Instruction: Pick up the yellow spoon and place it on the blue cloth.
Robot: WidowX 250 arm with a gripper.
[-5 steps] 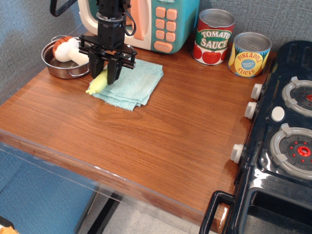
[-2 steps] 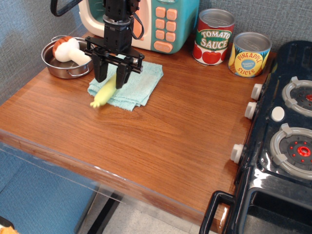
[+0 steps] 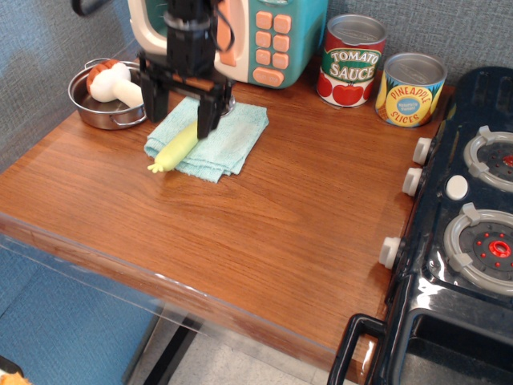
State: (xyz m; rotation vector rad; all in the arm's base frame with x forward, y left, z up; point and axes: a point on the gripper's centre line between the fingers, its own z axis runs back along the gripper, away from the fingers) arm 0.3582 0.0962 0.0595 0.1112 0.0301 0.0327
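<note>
Yellow spoon [image 3: 175, 148] released, pincer [image 3: 181, 104] now higher.

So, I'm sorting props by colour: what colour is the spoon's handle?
Pale yellow-green, seen in the only view, observation.image: the spoon lies on the blue cloth.

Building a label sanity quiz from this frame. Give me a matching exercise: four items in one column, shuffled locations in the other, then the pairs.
Items:
1. pale yellow-green plastic-handled spoon
2. white and orange mushroom-shaped toy
3. red-labelled tomato sauce can
4. black robot gripper

Locations:
A. in the small metal pot
B. open, above the towel's back left part
C. lying on the light aqua-blue folded towel, tip past its left edge
D. left of the yellow pineapple slices can

Pairs: 1-C, 2-A, 3-D, 4-B
</note>
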